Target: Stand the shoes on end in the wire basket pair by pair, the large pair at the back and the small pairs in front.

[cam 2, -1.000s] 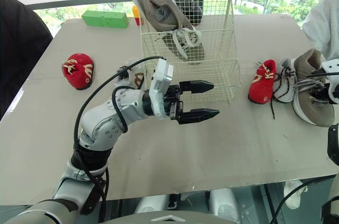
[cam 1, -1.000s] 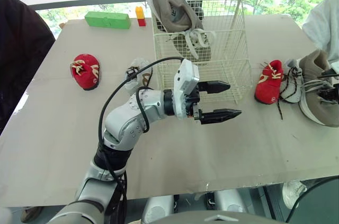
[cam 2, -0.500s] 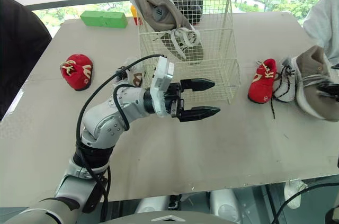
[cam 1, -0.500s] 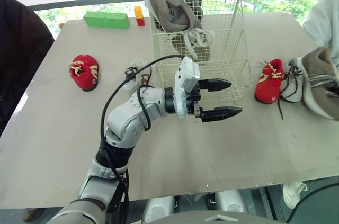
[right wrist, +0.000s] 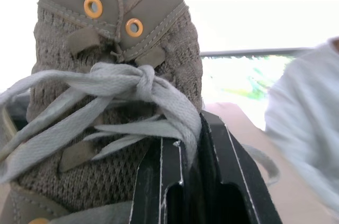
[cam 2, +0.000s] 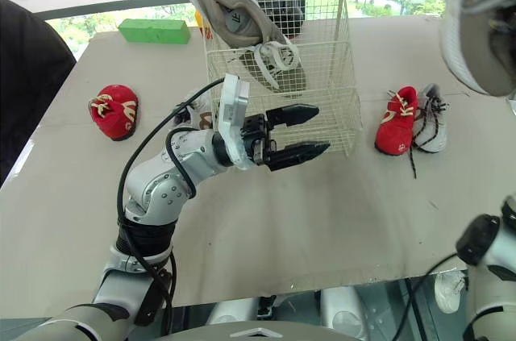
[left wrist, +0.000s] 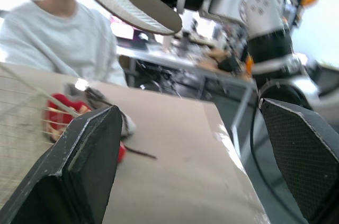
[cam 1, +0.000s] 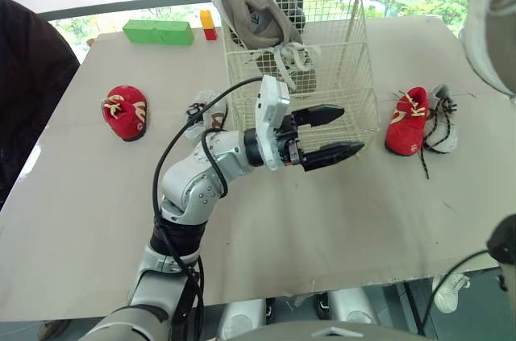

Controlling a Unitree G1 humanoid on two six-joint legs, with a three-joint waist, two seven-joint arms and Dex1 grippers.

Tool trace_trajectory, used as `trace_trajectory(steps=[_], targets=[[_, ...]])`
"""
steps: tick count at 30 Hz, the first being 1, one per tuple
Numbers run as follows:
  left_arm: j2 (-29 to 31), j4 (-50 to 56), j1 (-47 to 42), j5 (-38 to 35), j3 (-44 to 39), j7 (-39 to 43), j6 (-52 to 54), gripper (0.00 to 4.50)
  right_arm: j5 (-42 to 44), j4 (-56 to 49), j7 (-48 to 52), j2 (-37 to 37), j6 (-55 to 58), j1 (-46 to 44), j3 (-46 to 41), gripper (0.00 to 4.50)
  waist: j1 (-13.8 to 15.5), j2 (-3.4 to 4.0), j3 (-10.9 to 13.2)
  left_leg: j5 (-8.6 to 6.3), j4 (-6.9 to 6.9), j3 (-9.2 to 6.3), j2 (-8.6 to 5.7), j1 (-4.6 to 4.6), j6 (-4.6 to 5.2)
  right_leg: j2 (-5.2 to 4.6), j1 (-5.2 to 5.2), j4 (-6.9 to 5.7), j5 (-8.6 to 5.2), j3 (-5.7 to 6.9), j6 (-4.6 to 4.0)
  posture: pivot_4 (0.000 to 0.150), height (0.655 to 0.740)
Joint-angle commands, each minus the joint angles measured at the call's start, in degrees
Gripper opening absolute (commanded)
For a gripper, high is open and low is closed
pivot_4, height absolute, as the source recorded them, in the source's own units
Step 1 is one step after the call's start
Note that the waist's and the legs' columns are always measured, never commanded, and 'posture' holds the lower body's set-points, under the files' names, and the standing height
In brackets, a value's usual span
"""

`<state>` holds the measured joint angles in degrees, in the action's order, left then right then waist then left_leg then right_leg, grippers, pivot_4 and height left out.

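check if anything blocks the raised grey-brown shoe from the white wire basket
Nothing visible does. The raised grey-brown shoe hangs right of the white wire basket; the open left gripper hovers at its front.

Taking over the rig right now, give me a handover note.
Left gripper: open, empty, hovering in front of the basket.
Right gripper: shut on the laces of the lifted large shoe, held high over the table's right side.
Done: the first large shoe stands toe down in the basket's left part, heel above the rim.
Small shoes on the table: left red shoe, white shoe by the left arm, right red shoe with the other white shoe beside it.
Left: stand the lifted shoe next to its mate, then both small pairs in front.
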<state>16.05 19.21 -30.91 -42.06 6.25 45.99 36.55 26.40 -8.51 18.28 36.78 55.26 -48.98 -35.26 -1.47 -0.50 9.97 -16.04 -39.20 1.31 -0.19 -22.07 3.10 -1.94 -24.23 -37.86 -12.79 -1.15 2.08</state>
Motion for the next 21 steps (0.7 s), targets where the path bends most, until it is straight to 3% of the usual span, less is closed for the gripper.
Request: trace_trajectory(steps=[1, 4, 7, 13, 21], targets=[[0.0, 6.0, 3.1, -2.0, -5.1, -4.7, -1.3, 4.5, 0.5, 3.3, -3.5, -8.0, -12.7, -11.1, 6.1, 0.07, 0.2, 0.01, 0.0, 0.0, 0.0, -0.08, 0.0, -0.09, 0.0, -0.02, -0.05, 0.01, 0.0, 0.12, 0.0, 0.15, 0.74], [-0.2, 8.3, 4.6, -2.4, -7.7, -8.5, -1.7, 4.5, -2.9, 15.8, -3.2, -13.9, -25.3, -19.4, 11.0, 0.07, -0.3, 0.02, 0.0, 0.13, -0.02, -0.01, -0.04, -0.63, -0.21, -0.09, -0.67, -0.1, 0.05, -0.02, 0.03, 0.15, 0.74], [0.4, 10.3, 5.7, -1.7, -10.0, -11.6, -2.5, 4.5, -7.5, 35.2, -2.9, -18.7, -42.6, -30.4, 14.8, 0.07, -0.2, 0.01, 0.0, 0.16, -0.02, -0.04, -0.05, -0.83, -0.27, -0.11, -0.82, -0.07, 0.07, 0.07, 0.04, 0.15, 0.74], [1.5, 12.4, 7.7, -0.6, -11.7, -14.9, -3.6, 4.5, -13.5, 65.4, -2.6, -22.5, -67.7, -40.2, 17.7, 0.07, 0.6, -0.04, 0.0, 0.16, 0.14, -0.07, -0.11, -1.03, -0.29, -0.39, -0.98, 0.11, 0.07, 0.19, 0.04, 0.15, 0.74], [2.6, 15.6, 10.3, -1.0, -12.9, -18.7, -4.4, 4.5, -16.5, 79.8, -3.2, -27.2, -77.2, -39.9, 19.0, 0.07, 0.5, -0.08, 0.0, 0.17, 0.14, -0.08, -0.21, -1.03, -0.3, -0.63, -1.01, 0.03, 0.07, 0.26, 0.04, 0.15, 0.74]])
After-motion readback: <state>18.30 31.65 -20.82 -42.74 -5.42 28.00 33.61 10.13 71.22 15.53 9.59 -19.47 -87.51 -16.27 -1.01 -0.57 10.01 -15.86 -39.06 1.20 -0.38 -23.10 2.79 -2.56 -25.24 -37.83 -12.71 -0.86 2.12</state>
